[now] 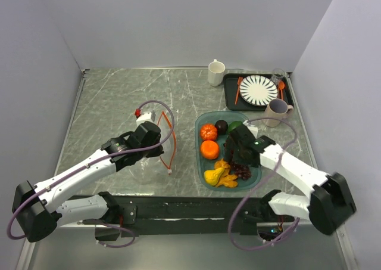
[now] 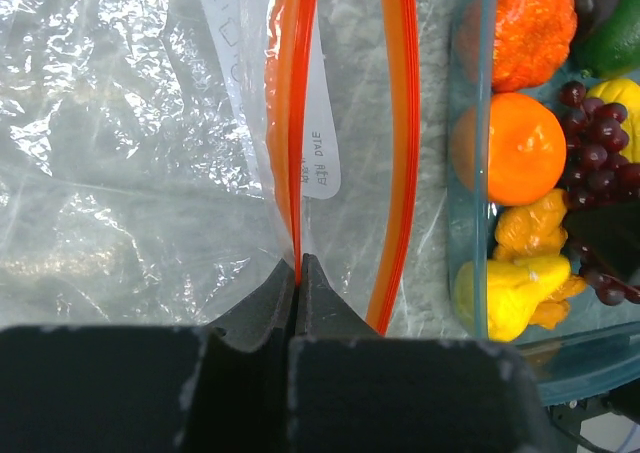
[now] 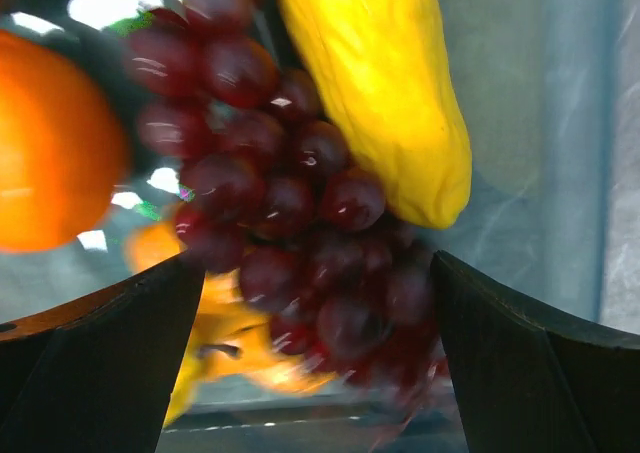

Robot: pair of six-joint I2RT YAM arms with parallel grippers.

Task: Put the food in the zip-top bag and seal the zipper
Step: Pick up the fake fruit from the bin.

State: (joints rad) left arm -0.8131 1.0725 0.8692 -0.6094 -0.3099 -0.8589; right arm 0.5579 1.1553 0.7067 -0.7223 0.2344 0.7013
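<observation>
Seen from above, a grey marbled table (image 1: 107, 103) has two robot arms reaching in from the bottom edge. At centre-left a small clear plastic zip-top bag (image 1: 161, 157) is held up by its mouth above the table. Its orange-red zipper strip (image 1: 174, 140) is bowed into a loop facing right.

The left claw (image 2: 299, 271) is pinched tight on one side of that strip. In the left wrist view the other side runs apart from it, further right, so the mouth stands open.

Just right of the bag, a translucent teal rectangular tray (image 1: 198, 140) holds all the toy food:
- a bumpy orange tangerine (image 1: 208, 131)
- a smooth orange round (image 1: 209, 149)
- a dark plum (image 1: 221, 126)
- a green fruit (image 1: 236, 126)
- yellow pieces (image 1: 215, 176)
- a purple grape bunch (image 1: 241, 172)

The right claw (image 3: 315, 263) hangs low over the tray, fingers spread wide, gripping nothing. In its wrist view the grapes fill the gap between the fingers; whether they touch cannot be told.

At upper right stand a white mug (image 1: 216, 73) and a black tray (image 1: 229, 94) with a striped plate (image 1: 259, 90).
</observation>
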